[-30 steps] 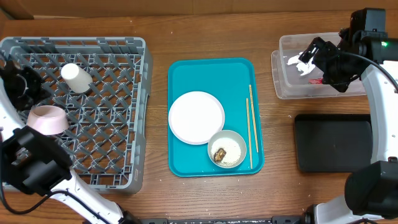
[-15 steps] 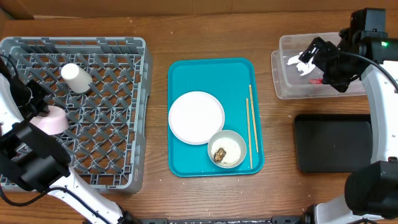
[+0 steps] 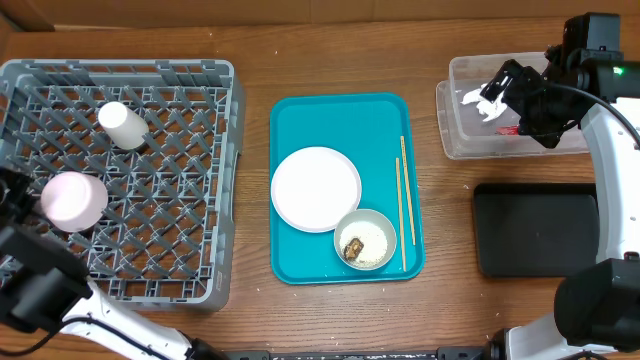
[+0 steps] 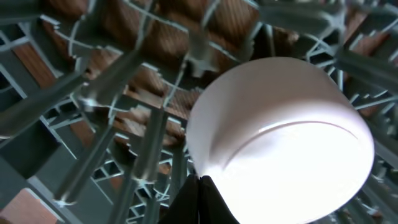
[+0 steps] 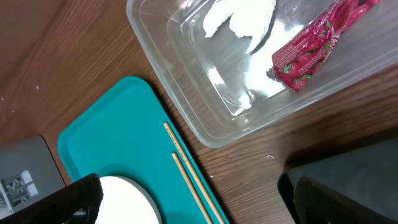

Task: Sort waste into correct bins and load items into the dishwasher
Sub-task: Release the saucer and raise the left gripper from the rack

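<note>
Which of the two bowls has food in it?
The grey-white bowl on the teal tray, next to the plate: it holds rice and a brown lump. The pink bowl, over at the grey rack, shows none.

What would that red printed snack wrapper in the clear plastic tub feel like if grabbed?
The red printed snack wrapper looks creased and thin, so it is probably floppy and very light. Its glossy film may slip in a grip. Lying flat in the clear plastic tub, it seems unlikely to roll.

Robot lab tabletop, wooden table (image 3: pixel 330 50), dish rack (image 3: pixel 226 180) (arms (image 3: pixel 612 140) either side)
</note>
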Controlling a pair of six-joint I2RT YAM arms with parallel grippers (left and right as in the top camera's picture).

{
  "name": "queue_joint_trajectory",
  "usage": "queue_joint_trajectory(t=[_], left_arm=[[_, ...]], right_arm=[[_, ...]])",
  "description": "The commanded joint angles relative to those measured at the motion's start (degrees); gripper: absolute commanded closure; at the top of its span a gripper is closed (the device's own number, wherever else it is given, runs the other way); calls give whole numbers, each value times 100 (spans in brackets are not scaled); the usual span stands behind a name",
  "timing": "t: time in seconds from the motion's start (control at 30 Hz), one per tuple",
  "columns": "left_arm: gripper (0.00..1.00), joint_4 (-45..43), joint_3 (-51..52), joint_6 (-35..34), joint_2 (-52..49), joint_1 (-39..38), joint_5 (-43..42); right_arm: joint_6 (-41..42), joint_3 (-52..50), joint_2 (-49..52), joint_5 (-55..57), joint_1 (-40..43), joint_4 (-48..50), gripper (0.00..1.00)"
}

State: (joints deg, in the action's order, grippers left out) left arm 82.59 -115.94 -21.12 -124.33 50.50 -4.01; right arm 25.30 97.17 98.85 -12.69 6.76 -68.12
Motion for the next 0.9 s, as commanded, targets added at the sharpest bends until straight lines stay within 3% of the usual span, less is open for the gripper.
queue_joint_trajectory(t=[0.0, 0.2, 0.43, 0.5, 0.63, 0.7, 0.73, 0.87], left_arm=[[96, -11, -11, 24, 407, 129, -914], [96, -188, -15, 350, 1093, 31, -2048], [96, -190, -15, 1215, 2122, -820, -3753], [79, -138, -15, 1340, 2302, -1228, -3985], [21, 42, -13, 1366, 2415, -2509, -3995], [5, 59, -7, 1362, 2374, -3064, -3998], [0, 57, -7, 1357, 2343, -3403, -4000], [0, -59, -4, 1191, 2208, -4741, -3991]], right_arm=[[20, -2, -42, -22, 7, 35, 0], [20, -2, -42, -22, 7, 35, 0], [20, -2, -42, -22, 7, 35, 0], [20, -2, -42, -22, 7, 35, 0], [20, -2, -42, -22, 7, 35, 0], [20, -4, -42, -22, 7, 35, 0], [20, -4, -42, -22, 7, 35, 0], [20, -2, -42, -22, 7, 35, 0]])
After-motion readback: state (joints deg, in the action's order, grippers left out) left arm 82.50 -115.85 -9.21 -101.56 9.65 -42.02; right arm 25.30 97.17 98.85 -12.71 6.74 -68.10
